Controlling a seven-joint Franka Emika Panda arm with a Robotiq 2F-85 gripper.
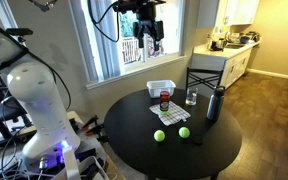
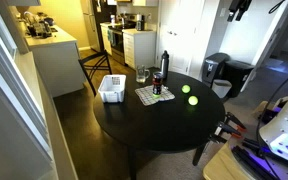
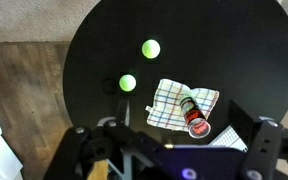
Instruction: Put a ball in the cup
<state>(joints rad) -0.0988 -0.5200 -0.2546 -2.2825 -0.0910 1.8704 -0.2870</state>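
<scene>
Two yellow-green balls lie on the round black table, in both exterior views and in the wrist view. The red cup stands on a checkered cloth. My gripper hangs high above the table, over the cup's side of it. Its fingers are spread wide and hold nothing. In an exterior view only part of the arm shows at the top edge.
A white basket stands behind the cloth. A clear glass and a tall dark bottle stand near the cup. A chair is by the table's far side.
</scene>
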